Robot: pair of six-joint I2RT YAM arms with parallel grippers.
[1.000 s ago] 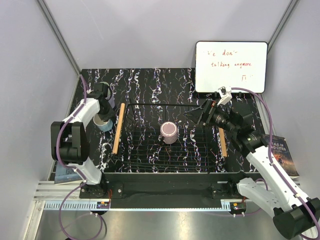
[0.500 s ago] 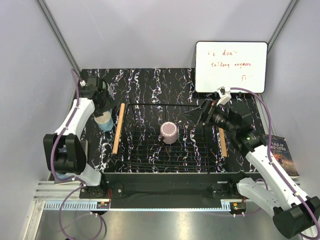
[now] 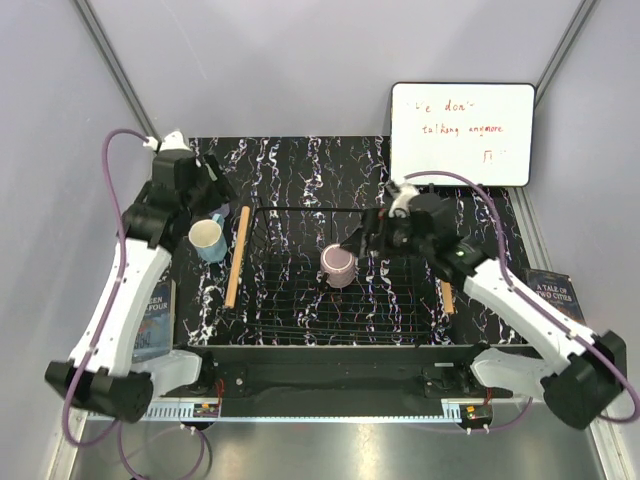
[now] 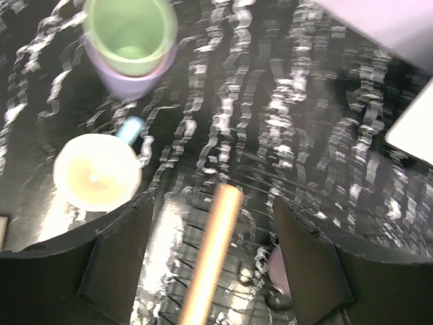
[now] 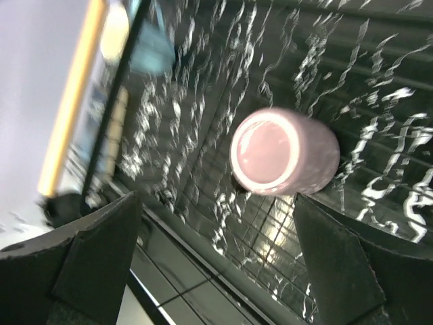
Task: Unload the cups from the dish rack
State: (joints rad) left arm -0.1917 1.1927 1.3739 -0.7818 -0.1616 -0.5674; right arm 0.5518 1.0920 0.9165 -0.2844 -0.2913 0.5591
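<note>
1. The left pincer (image 4: 214, 206) was released, its two fingers spread wide with nothing between them, hanging above the far-left part of the counter (image 3: 300, 170).
2. Below it the light blue mug (image 4: 98, 172) stood mouth-up on the counter, outside the dish rack (image 3: 300, 335) and just left of the rack's left wooden bar (image 3: 236, 257).
3. Farther out in the left wrist view, the pale green cup (image 4: 128, 30) sat nested inside the lavender cup (image 4: 132, 84), also on the counter and near the mug but apart from it.
4. The right pincer (image 5: 216, 203) was likewise released and empty, reaching in over the rack from the right.
5. Just ahead of its fingers, not touched by them, the mauve-brown cup (image 5: 284, 152) rested on the wire grid near the middle of the rack, the only cup inside it.
6. A whiteboard (image 3: 462, 133) leaned at the far right of the counter.
</note>
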